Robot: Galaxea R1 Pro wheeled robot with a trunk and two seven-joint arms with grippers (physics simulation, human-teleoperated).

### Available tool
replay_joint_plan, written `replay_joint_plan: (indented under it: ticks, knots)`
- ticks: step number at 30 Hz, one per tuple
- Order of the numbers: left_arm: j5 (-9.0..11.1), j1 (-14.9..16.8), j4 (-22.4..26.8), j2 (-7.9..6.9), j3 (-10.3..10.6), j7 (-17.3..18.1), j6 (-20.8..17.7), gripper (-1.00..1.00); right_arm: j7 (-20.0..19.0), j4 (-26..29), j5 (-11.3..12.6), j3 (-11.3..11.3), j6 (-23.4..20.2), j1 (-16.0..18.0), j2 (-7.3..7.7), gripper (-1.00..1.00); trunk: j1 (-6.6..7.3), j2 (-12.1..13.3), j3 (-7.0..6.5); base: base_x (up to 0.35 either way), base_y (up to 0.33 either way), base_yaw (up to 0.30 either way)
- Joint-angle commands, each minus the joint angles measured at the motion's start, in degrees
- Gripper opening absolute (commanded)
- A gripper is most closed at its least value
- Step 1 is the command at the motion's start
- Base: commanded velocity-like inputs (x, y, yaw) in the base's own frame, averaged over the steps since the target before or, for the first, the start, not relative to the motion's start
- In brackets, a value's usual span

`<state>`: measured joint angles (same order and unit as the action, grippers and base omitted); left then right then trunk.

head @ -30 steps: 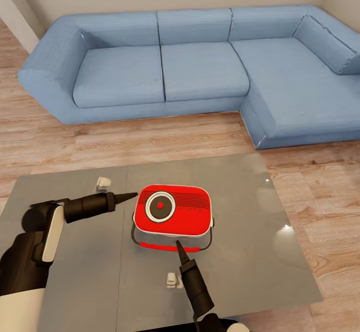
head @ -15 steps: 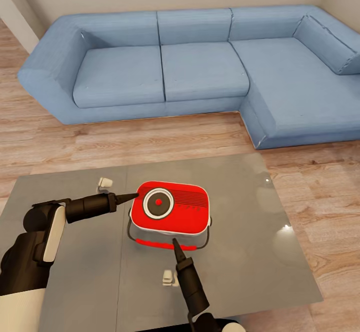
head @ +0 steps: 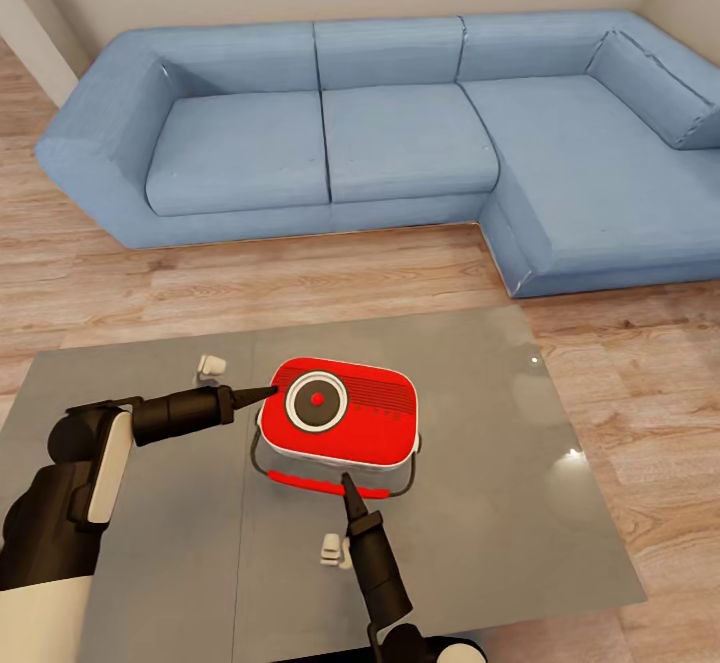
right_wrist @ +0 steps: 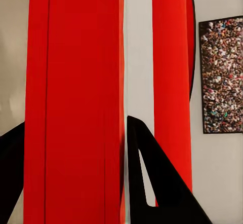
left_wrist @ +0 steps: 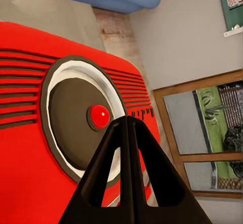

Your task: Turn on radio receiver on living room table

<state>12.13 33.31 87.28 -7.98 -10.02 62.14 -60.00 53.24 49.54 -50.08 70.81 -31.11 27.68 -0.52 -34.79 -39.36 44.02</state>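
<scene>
Radio receiver (head: 338,414) sits mid-table (head: 560,543), likely light, rigid, prone to sliding. Left gripper (head: 268,392), fingers together, at its side; right gripper (head: 347,484), spread, straddles the near edge.

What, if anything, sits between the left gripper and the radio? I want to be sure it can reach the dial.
Nothing visible does. The left gripper, fingers together, has its tip right at the radio's left end on the grey table. In the left wrist view the dial lies directly ahead, unobstructed.
</scene>
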Motion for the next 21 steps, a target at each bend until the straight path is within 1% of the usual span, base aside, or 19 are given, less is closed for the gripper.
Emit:
replay_joint_plan:
  ticks: [1,5,9,11,14,17,19,21]
  knots:
    - [0.0,0.0,0.0,0.11,0.0,0.0,0.0,-1.0,0.0,0.1,-0.3,0.0,-0.3,0.0,-0.01,-1.0,0.0,0.0,0.0,0.0,0.0,0.0]
    - [-0.1,0.0,0.0,0.55,0.0,-0.1,0.0,-1.0,-0.1,0.1,-0.3,0.0,-0.3,0.0,-0.24,-1.0,0.0,0.0,0.0,0.0,0.0,0.0]
    - [-0.2,0.0,-0.1,0.68,0.0,-0.1,0.0,-1.0,-0.1,0.1,-0.3,0.0,-0.6,0.0,-0.34,-1.0,0.0,0.0,0.0,0.0,0.0,0.0]
    - [-0.2,0.0,0.0,1.12,0.1,-0.2,0.0,-1.0,-0.1,0.1,-0.3,0.0,-0.8,0.0,-0.31,-1.0,0.0,0.0,0.0,0.0,0.0,0.0]
    - [-0.6,0.0,-0.1,2.56,0.3,-0.4,0.0,-1.0,0.0,0.1,-0.4,0.3,-0.9,0.0,-0.24,-1.0,0.0,0.0,0.0,0.0,0.0,0.0]
    - [-2.1,1.4,-0.4,4.03,1.4,-0.6,0.0,-1.0,0.0,0.1,-0.4,1.5,-0.9,-0.1,-0.21,-1.0,0.0,0.0,0.0,0.0,0.0,0.0]
    - [-3.6,2.4,-0.7,5.93,2.7,-1.1,0.0,-1.0,0.0,0.1,-0.5,2.3,-1.0,-0.1,-0.24,-1.0,0.0,0.0,0.0,0.0,0.0,0.0]
    - [-5.4,2.9,-0.9,7.72,3.4,-1.6,0.0,-1.0,0.0,0.1,-0.4,2.6,-1.0,-0.1,-0.28,-1.0,0.0,0.0,0.0,0.0,0.0,0.0]
